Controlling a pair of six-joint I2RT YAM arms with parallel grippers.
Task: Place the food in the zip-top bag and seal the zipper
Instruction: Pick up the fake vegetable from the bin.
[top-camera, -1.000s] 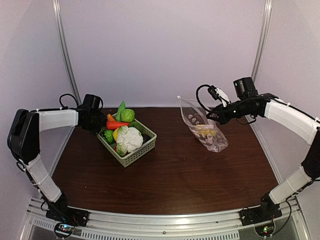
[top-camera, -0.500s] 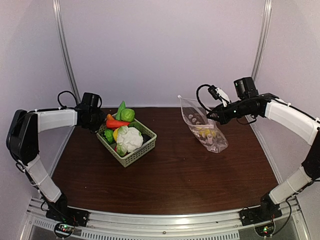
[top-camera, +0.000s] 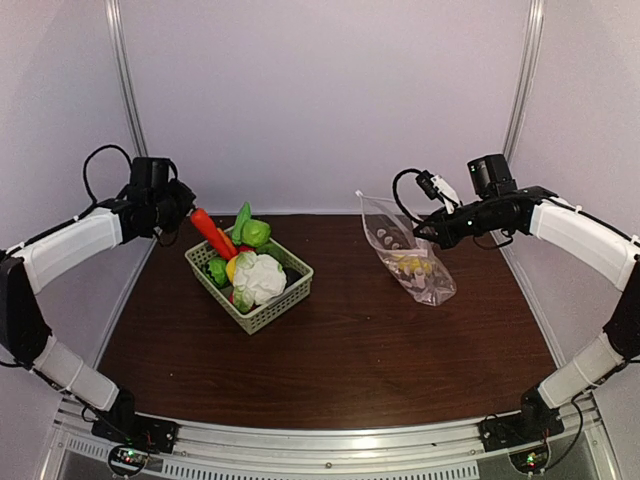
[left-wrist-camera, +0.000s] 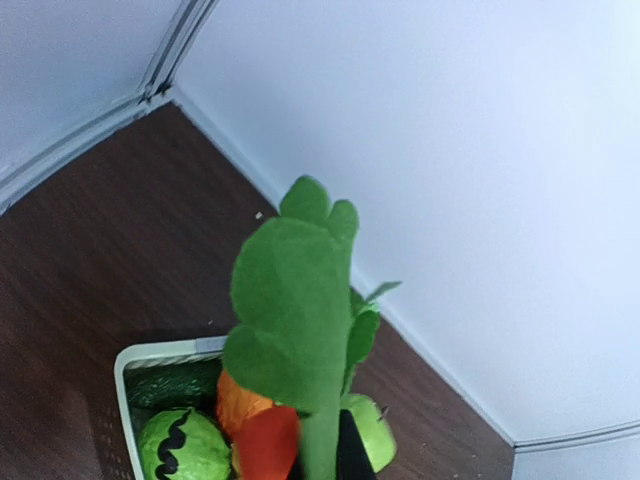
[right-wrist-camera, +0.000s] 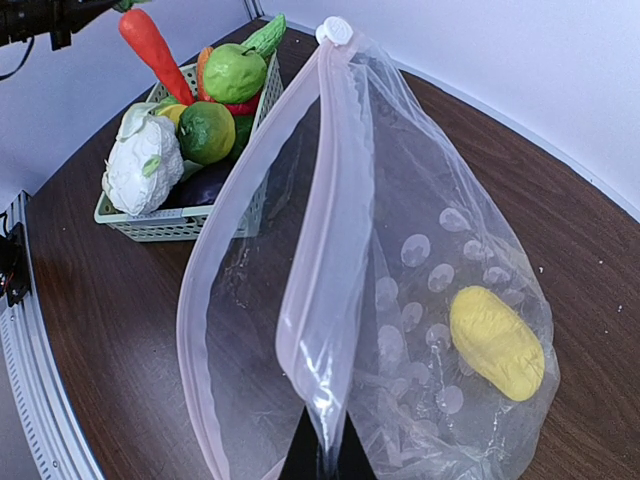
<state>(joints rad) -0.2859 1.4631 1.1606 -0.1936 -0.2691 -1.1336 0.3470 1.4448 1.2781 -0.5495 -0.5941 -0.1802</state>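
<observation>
From above, the left gripper (top-camera: 187, 207) is clamped on a red-orange toy carrot (top-camera: 210, 232), which tilts over the pale green lattice basket (top-camera: 270, 312). The right gripper (top-camera: 422, 232) pinches the clear dotted zip-top bag (top-camera: 420, 270) upright. The left wrist view shows the carrot's green leaves (left-wrist-camera: 295, 320) above the basket. In the right wrist view the bag's mouth gapes beside its pale pink zipper strip (right-wrist-camera: 335, 200), with a yellow plastic piece (right-wrist-camera: 497, 342) inside.

Carrot (top-camera: 208, 230): red-orange body, green leaf top (left-wrist-camera: 295, 320) (matte, darker than the glossy fruit). Basket (top-camera: 270, 311): pale green lattice. Cauliflower (top-camera: 259, 277): white. Zip-top bag (right-wrist-camera: 430, 255): clear, faint white round dots; zipper (right-wrist-camera: 340, 200) pale pink; yellow piece (right-wrist-camera: 495, 342). Surface (top-camera: 380, 350): dark brown wood grain.
</observation>
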